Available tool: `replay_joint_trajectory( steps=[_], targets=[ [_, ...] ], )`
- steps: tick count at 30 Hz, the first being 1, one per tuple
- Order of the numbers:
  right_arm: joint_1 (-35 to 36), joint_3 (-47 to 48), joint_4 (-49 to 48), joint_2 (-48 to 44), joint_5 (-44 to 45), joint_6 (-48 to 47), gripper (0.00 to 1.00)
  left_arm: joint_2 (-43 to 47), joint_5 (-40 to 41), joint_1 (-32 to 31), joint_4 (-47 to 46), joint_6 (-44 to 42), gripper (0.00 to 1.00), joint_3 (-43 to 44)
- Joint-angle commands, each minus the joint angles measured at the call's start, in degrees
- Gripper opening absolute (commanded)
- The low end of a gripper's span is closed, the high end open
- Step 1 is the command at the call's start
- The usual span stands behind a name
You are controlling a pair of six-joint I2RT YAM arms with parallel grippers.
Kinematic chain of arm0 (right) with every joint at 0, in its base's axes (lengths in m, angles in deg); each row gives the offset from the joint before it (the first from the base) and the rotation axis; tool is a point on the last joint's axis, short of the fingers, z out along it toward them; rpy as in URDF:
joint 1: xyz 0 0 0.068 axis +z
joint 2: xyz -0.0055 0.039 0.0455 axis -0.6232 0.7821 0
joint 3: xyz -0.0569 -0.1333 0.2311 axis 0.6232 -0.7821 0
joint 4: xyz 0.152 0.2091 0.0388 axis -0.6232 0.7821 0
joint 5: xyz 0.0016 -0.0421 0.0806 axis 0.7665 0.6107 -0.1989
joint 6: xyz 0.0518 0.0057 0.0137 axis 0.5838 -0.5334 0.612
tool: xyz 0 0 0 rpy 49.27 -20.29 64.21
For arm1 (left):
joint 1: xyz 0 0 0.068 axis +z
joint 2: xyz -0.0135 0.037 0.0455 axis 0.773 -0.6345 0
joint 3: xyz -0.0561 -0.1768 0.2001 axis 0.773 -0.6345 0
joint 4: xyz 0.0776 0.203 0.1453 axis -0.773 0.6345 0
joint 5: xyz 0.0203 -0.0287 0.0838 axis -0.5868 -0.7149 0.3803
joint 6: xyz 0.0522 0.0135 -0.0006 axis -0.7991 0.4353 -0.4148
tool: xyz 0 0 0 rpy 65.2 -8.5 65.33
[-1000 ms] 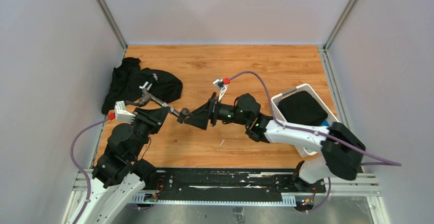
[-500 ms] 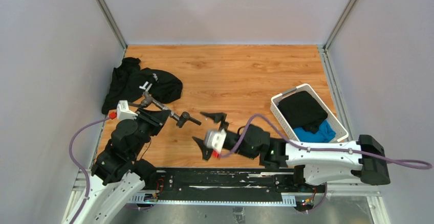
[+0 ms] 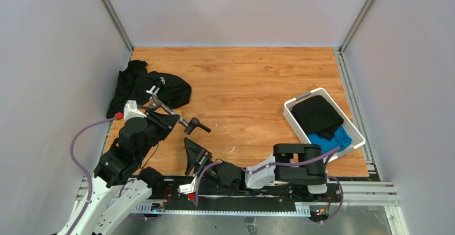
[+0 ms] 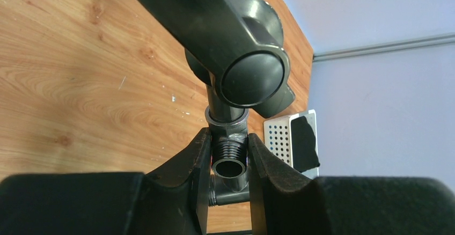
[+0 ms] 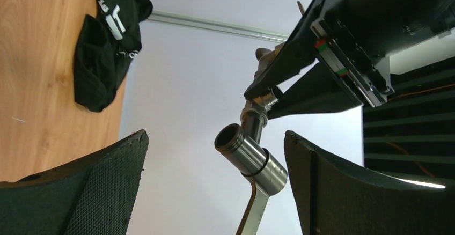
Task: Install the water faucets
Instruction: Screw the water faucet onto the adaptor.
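Note:
A dark-grey water faucet (image 3: 185, 121) hangs above the wooden table with my left gripper (image 3: 162, 118) shut on it. In the left wrist view the fingers (image 4: 199, 154) clamp the threaded tee fitting (image 4: 229, 162) of the water faucet (image 4: 236, 42). My right gripper (image 3: 194, 155) is low at the table's near edge, apart from the faucet, open and holding nothing. From below, the right wrist view has the faucet's open tube end (image 5: 249, 157) and thin lever handle (image 5: 256, 211) between my right gripper's (image 5: 214, 154) wide-spread fingers (image 5: 115, 184), not touching them.
A black cloth garment (image 3: 147, 87) lies at the table's left side, close behind the left arm. A white plastic basket (image 3: 350, 129) with black and blue cloth stands at the right edge. Grey walls enclose the table on three sides.
My right gripper let go of the faucet's end, opened wide and drew back to the near edge. The left gripper kept hold of the faucet and barely moved.

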Motion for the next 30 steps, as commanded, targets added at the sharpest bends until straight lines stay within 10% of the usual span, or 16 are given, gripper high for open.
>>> replay_joint_trajectory(
  steps=[1,12,22,30],
  targets=[
    [-1.2,3.4,-15.1,3.1,3.7,-11.0,0.94,0.7,0.3,-0.1,-3.2,-1.0,0.0,3.1],
    [-4.8,6.3,-14.9,6.5,4.3,-10.0,0.86,1.8,0.0,0.0,-4.2,-1.8,0.0,2.6],
    [-5.7,8.6,-15.1,7.9,5.0,-7.0,0.45,1.8,-0.2,-0.1,-5.0,-2.2,0.0,2.5],
    [-3.1,5.5,-2.7,-4.0,6.2,19.9,0.29,1.7,-0.4,-0.1,-6.1,-2.3,0.0,2.0]
  ],
)
